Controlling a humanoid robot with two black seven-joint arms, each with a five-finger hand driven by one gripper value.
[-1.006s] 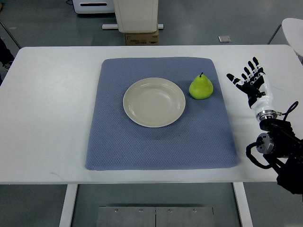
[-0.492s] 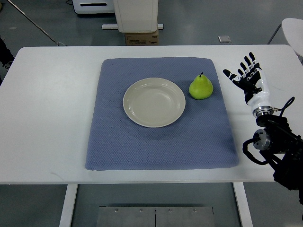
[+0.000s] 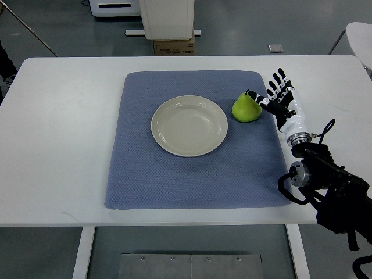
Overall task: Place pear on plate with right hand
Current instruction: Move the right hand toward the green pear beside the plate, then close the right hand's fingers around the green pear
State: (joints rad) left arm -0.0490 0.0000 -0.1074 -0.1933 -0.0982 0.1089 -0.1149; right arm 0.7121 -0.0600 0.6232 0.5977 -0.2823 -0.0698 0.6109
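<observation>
Standing stem-up on the blue mat just right of the cream plate (image 3: 189,125), the green pear (image 3: 246,108) lies immediately left of the right hand (image 3: 283,103), whose spread, empty fingers (image 3: 274,88) nearly touch it.

A round cream ceramic plate (image 3: 189,126) sits mid-frame on a blue woven mat (image 3: 197,174); a green pear (image 3: 246,108) lies just right of it, the robot's black-and-white right hand (image 3: 279,102) beside the pear.
</observation>
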